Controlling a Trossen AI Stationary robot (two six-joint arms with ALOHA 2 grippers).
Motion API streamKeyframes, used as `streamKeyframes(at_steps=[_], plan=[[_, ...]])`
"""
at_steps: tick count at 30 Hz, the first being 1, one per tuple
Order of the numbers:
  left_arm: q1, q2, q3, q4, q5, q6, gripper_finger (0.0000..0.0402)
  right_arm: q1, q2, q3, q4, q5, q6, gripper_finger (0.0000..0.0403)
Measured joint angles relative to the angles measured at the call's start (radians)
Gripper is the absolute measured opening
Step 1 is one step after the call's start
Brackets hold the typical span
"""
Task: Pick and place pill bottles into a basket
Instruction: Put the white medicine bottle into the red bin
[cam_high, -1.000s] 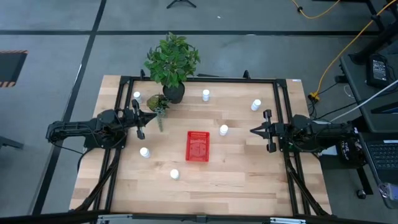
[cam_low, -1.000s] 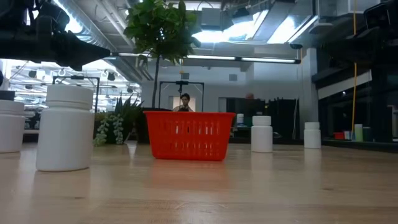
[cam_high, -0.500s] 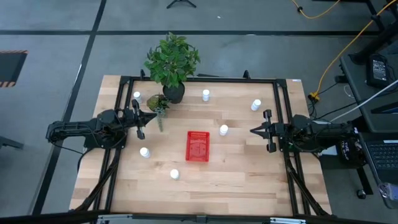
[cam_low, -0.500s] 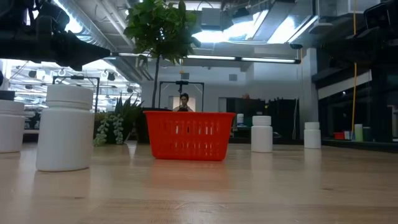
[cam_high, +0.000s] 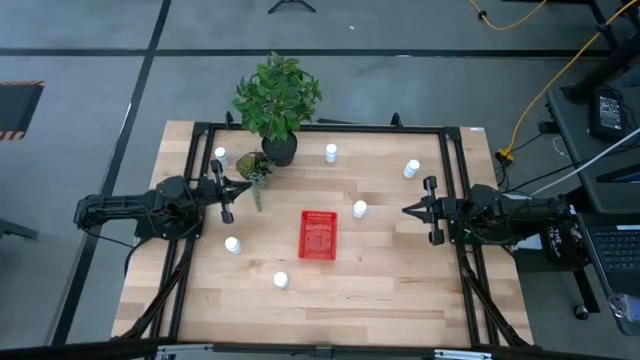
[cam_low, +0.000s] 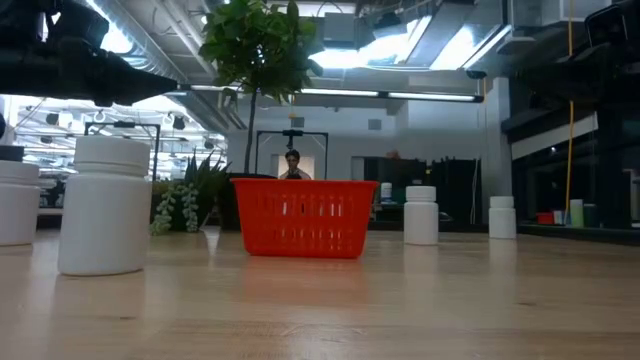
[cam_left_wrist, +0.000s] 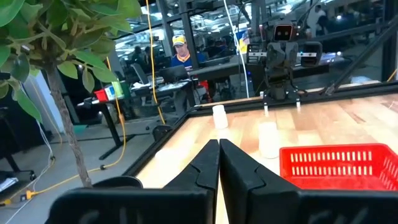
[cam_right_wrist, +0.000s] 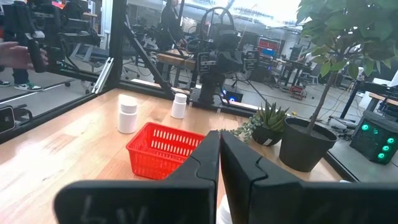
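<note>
a pale wooden bench (cam_high: 390, 270) stood on grey floor, ringed by a black frame. the red basket (cam_high: 318, 234) sat near its middle with bare wood on all sides. 6 white pill bottles (cam_high: 359, 209) lay scattered around it, none inside. a potted plant (cam_high: 277, 98) and a smaller succulent (cam_high: 254, 166) crowded the far left part. the left gripper (cam_high: 246, 186) and right gripper (cam_high: 406, 210) hung at opposite sides, both jaws pressed together, empty.

Six bottles out, basket empty

My red basket (cam_high: 318, 234) sits mid-table; six white capped pill bottles (cam_high: 359, 209) stand upright scattered around it, none inside.
</note>
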Motion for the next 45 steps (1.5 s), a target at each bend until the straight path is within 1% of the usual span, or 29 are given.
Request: streamKeyframes(at_steps=[4,8,13,22,27,29,32,34,39,42,45], plan=[[0.0,0.0,0.0,0.001,0.0,0.0,0.0006,0.0,0.0,0.0,0.0,0.0,0.016,0.0019],[0.0,0.0,0.0,0.002,0.0,-0.014,0.0006,0.0,0.0,0.0,-0.002,0.0,0.129,0.0019],[0.0,0.0,0.0,0.002,0.0,-0.078,0.0007,0.0,0.0,0.0,-0.008,0.0,0.125,0.0019],[0.0,0.0,0.0,0.002,0.0,-0.113,0.0006,0.0,0.0,0.0,-0.007,0.0,0.128,0.0019],[0.0,0.0,0.0,0.002,0.0,-0.097,0.0006,0.0,0.0,0.0,0.019,0.003,0.049,0.0019],[0.0,0.0,0.0,0.002,-0.001,-0.1,0.0006,0.001,0.0,0.0,0.028,0.047,0.054,0.0019],[0.0,0.0,0.0,0.003,-0.012,-0.137,0.0003,0.0,0.0,0.0,0.031,0.201,0.117,0.0019],[0.0,0.0,0.0,0.002,-0.011,-0.152,0.0002,0.0,0.001,0.0,0.031,0.26,0.128,0.0019],[0.0,0.0,0.017,0.003,-0.008,-0.178,0.0002,-0.015,0.003,0.0,0.051,0.306,0.127,0.0019],[0.0,0.012,0.032,0.004,-0.011,-0.178,0.0002,-0.039,0.014,0.006,0.045,0.309,0.13,0.0019],[0.0,0.047,0.051,0.011,-0.023,-0.176,0.0002,-0.066,0.055,0.032,0.047,0.309,0.135,0.0018]])
